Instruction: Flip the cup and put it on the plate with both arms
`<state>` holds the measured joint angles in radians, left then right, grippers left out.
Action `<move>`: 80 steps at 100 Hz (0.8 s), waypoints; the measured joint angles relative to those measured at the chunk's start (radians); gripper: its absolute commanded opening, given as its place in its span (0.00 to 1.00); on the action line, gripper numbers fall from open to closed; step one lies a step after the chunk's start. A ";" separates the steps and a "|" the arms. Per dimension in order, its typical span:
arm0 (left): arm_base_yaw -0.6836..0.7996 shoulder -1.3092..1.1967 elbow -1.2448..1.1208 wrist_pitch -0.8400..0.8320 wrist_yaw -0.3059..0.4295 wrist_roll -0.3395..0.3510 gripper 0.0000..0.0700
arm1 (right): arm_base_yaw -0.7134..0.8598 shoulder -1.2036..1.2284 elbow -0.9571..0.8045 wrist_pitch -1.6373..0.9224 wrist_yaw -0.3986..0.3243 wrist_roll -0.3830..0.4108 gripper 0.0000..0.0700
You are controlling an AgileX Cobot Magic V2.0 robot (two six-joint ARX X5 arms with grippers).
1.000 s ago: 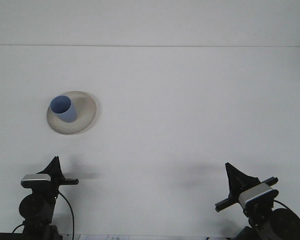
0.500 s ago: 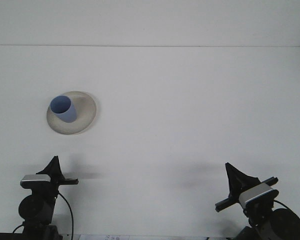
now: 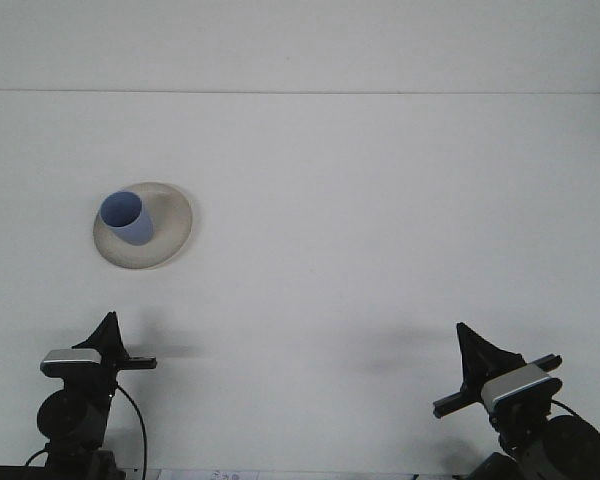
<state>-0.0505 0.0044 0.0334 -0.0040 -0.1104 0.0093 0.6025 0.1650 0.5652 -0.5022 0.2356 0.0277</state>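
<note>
A blue cup (image 3: 128,219) stands upright, mouth up, on a cream plate (image 3: 170,235) at the left of the white table. My left gripper (image 3: 108,330) sits low at the bottom left, well in front of the plate and apart from it. My right gripper (image 3: 472,345) sits at the bottom right, far from the cup. Neither holds anything that I can see. Only a dark pointed tip of each shows above its wrist camera.
The white table (image 3: 380,220) runs back to a far edge near the top of the view. The arm bases and cables fill the bottom corners.
The right gripper has shifted a little right. The left arm, cup and plate are unchanged.
</note>
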 measured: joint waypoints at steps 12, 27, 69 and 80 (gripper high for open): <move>0.000 0.000 0.000 0.000 0.000 0.000 0.02 | -0.181 -0.016 -0.098 0.151 -0.124 -0.001 0.01; 0.000 0.000 0.000 0.000 0.000 0.000 0.02 | -0.426 -0.074 -0.322 0.314 -0.313 0.000 0.01; 0.000 0.000 0.000 -0.002 0.000 0.000 0.02 | -0.612 -0.162 -0.550 0.380 -0.310 0.006 0.01; 0.000 0.000 0.000 -0.002 0.000 0.000 0.02 | -0.612 -0.163 -0.550 0.387 -0.294 0.005 0.01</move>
<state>-0.0505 0.0044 0.0334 -0.0063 -0.1101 0.0093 -0.0093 0.0017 0.0147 -0.1150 -0.0589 0.0326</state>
